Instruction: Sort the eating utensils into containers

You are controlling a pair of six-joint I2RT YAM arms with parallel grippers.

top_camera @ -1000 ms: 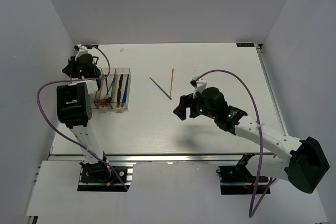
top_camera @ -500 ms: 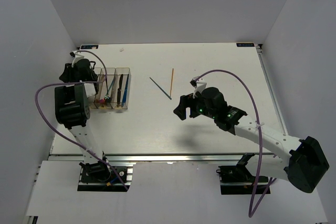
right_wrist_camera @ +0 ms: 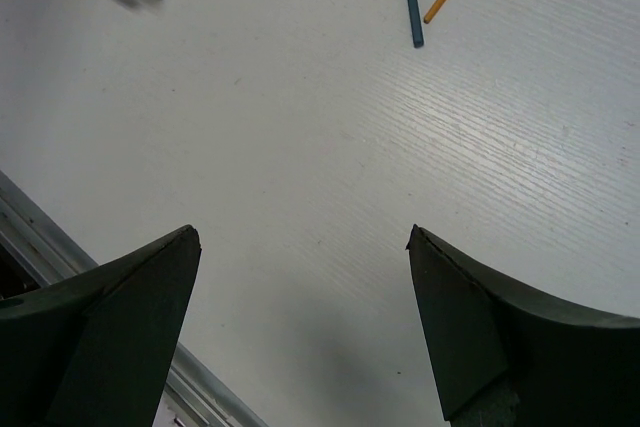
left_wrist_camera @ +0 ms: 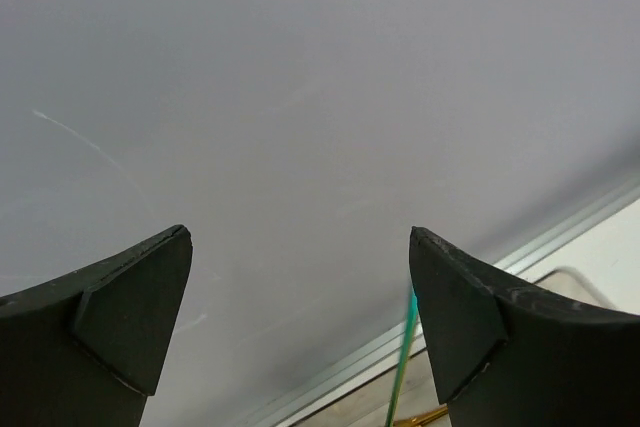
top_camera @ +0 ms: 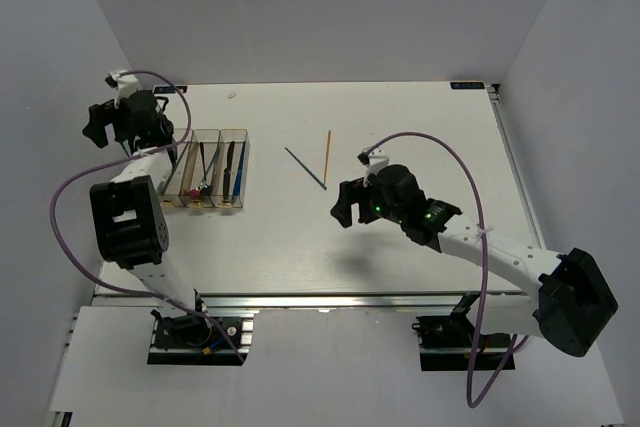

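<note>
Left gripper [left_wrist_camera: 300,237] has swung off the containers [top_camera: 247,167] (wall [left_wrist_camera: 320,67] ahead).

I am running this rig in a robot lab, inside a small test box. Plain grey-white walls [top_camera: 300,7] stand close on three sides of a white counter [top_camera: 400,262]. A silver metal rail [top_camera: 330,298] runs along its near edge. Two robot arms are fixed there, the left arm [top_camera: 128,227] and the right arm [top_camera: 500,252]. Long purple cables [top_camera: 410,135] loop off the arms, and small green lights [top_camera: 383,209] glow on them.
</note>
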